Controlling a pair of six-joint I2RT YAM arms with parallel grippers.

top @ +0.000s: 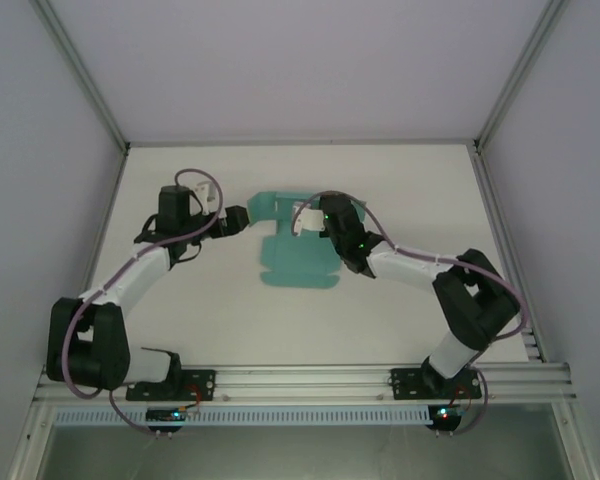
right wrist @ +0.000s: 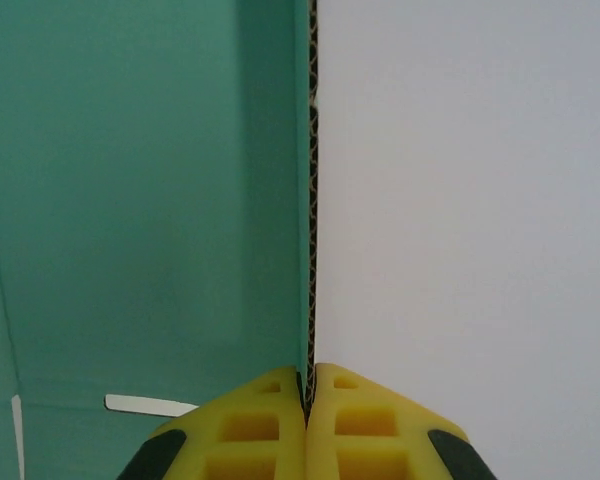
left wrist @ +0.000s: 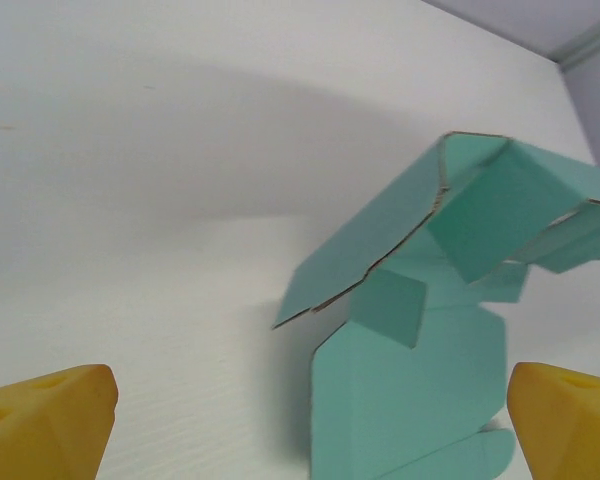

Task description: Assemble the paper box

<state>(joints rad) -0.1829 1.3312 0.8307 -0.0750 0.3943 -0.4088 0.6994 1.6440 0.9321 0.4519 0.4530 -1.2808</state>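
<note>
**Paper box partly folded, one wall pinched**

The paper box (top: pixel 298 252) (left wrist: pixel 410 400) (right wrist: pixel 150 200), of thin teal card, is seen on the smooth white bench (top: pixel 420 200) (left wrist: pixel 130 150) (right wrist: pixel 460 200), around the middle of the bench and somewhat toward its far edge. Its near part lies flat on the bench as a die-cut panel with rounded tabs. Its far part is raised into creased walls and angled flaps. At the cut edges, a brown fluted core is shown between the teal faces. An upright wall is pinched edge-on by the right hand (top: pixel 323 216) (right wrist: pixel 308 400), whose yellow, recessed pads (right wrist: pixel 250 430) are closed tight on the card. The left hand (top: pixel 244 218) (left wrist: pixel 310 425) is held spread wide, well above the bench at the left of its middle. Its blunt yellow fingertips (left wrist: pixel 50 420) are kept just beside the raised flaps, with nothing gripped.
</note>
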